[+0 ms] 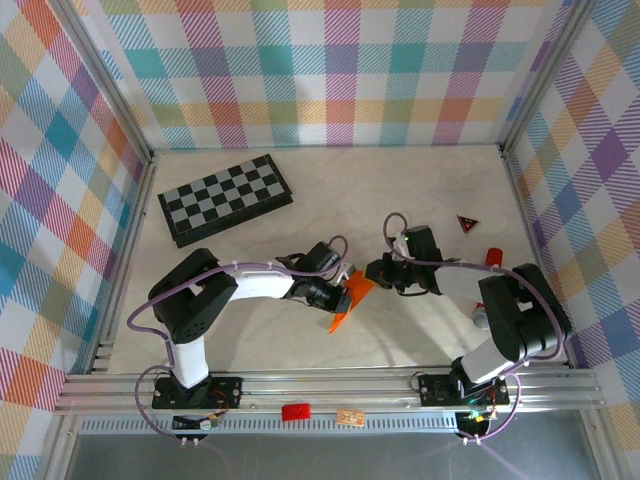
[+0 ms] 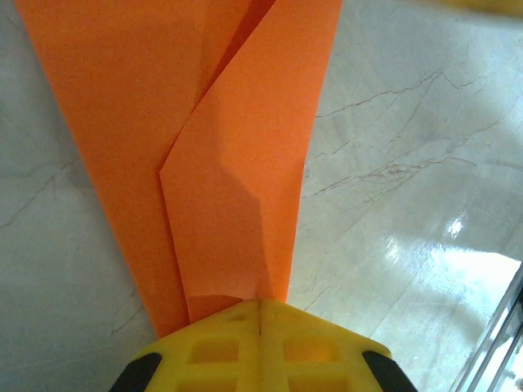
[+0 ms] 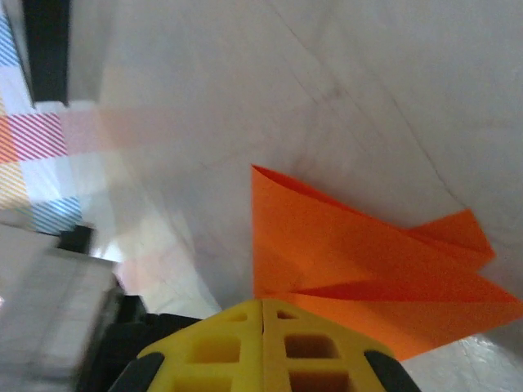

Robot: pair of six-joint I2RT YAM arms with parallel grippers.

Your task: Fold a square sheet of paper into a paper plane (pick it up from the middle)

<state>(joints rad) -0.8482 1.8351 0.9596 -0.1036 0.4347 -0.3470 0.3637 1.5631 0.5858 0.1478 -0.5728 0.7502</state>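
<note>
Holding the paper plane (image 2: 237, 204) down: left end effector (image 2: 260, 306); moving by it, shut: right end effector (image 3: 263, 306).

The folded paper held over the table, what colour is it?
Plain bright orange. The paper shows best in the left wrist view.

From above I saw both arms bent in toward mid-table, the left gripper (image 1: 341, 297) and right gripper (image 1: 371, 277) meeting at the folded orange paper (image 1: 356, 291). The checkerboard (image 1: 225, 198) lay far left. A red triangle (image 1: 467, 223) and a red cylinder (image 1: 494, 257) sat on the right.
</note>
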